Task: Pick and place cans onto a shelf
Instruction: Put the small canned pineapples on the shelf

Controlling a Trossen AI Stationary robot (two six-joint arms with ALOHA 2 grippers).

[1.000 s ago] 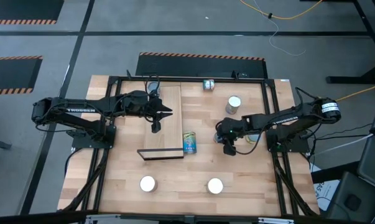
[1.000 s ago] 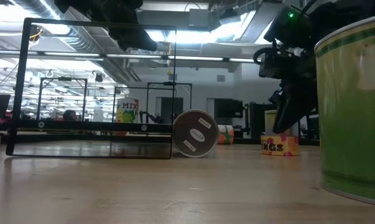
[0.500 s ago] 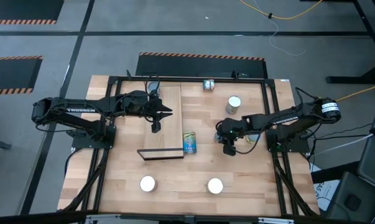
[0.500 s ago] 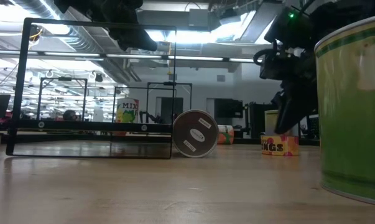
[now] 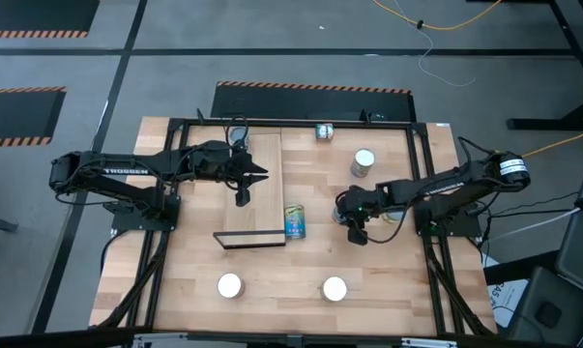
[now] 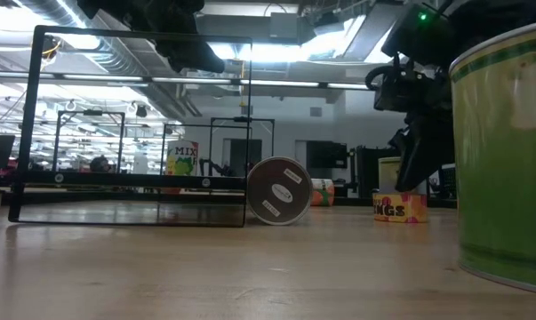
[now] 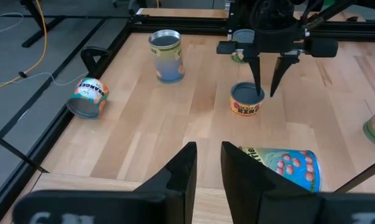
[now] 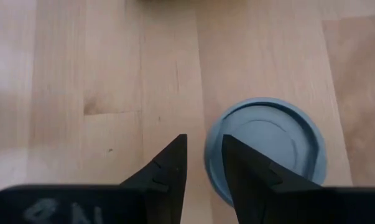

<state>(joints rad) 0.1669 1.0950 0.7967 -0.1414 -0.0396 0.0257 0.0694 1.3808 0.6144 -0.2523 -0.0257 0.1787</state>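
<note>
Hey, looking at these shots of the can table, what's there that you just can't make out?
- Right wrist view: the grey-topped can has its label hidden, seen only from above.
- Low view: the green can is cut off by the right edge.
- High view: the blue-and-yellow can shows print too small to read.

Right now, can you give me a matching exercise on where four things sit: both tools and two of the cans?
Things:
1. left tool
2. right tool
3. blue-and-yellow can
4. white-topped can

Places:
A. on its side beside the shelf
B. over the shelf
C. just above a short blue-topped can
D. upright, away from the shelf

Pairs: 1-B, 2-C, 3-A, 4-D
</note>
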